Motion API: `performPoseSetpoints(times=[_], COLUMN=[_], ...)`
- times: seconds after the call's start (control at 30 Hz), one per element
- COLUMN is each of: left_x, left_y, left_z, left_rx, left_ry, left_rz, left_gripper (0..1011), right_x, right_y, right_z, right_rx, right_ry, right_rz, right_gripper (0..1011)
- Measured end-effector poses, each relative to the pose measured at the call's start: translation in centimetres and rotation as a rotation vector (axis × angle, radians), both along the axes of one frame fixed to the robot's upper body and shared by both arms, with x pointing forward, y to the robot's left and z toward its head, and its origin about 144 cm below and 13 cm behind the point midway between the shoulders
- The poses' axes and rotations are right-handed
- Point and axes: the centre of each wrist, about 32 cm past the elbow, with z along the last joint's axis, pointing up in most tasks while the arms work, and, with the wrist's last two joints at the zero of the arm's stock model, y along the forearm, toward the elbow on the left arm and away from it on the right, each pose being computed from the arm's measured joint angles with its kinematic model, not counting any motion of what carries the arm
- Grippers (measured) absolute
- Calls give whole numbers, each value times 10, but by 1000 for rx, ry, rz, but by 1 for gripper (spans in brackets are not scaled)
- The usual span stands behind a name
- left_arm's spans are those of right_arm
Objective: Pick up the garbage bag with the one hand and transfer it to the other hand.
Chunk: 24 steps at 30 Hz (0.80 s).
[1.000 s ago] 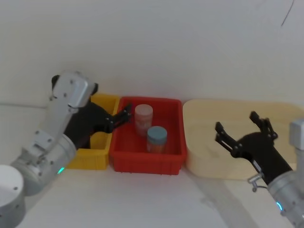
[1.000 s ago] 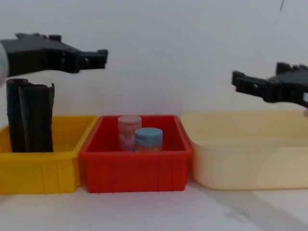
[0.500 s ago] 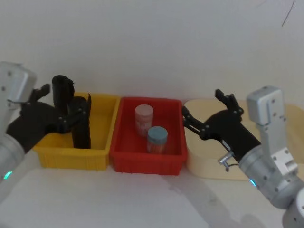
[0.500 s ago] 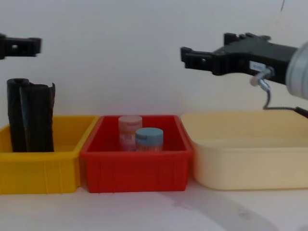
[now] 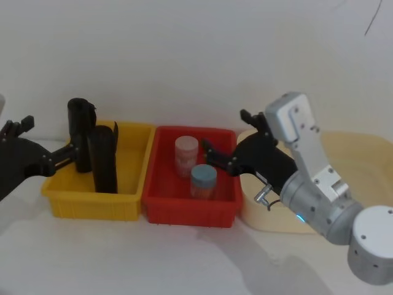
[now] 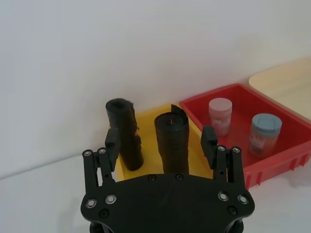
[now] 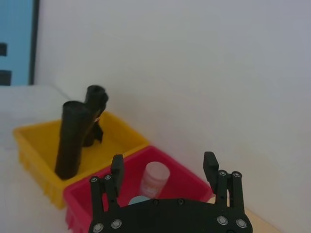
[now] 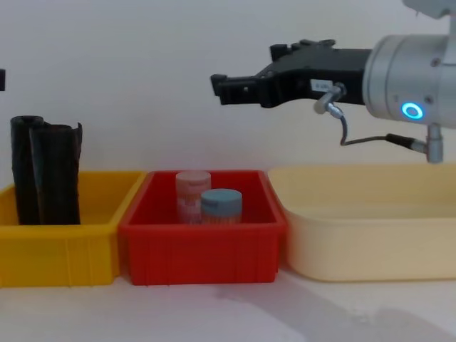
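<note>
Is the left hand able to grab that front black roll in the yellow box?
Probably yes. The left gripper has its fingers open and aimed at the garbage bag, which stands upright, well above the yellow bin's rim. Nothing sits between them.

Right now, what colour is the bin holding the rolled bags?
Yellow bin, best in the head view.
</note>
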Motion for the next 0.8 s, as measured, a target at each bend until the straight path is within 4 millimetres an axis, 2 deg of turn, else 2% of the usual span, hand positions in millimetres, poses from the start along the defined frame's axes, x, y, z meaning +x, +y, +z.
performPoseSetpoints(times=[0.27, 0.8], left_x=[12, 42], left_y=[9, 9], left_z=[-8, -32], left_rx=[-10, 3], left_ry=[35, 93], left_rz=[-18, -72], left_gripper=[1001, 1001], right_x=[10, 23], right_y=[7, 7], right_z=[11, 16], right_rx=[-108, -192], right_ry=[44, 87], right_rz=[61, 101], right_gripper=[1000, 1000])
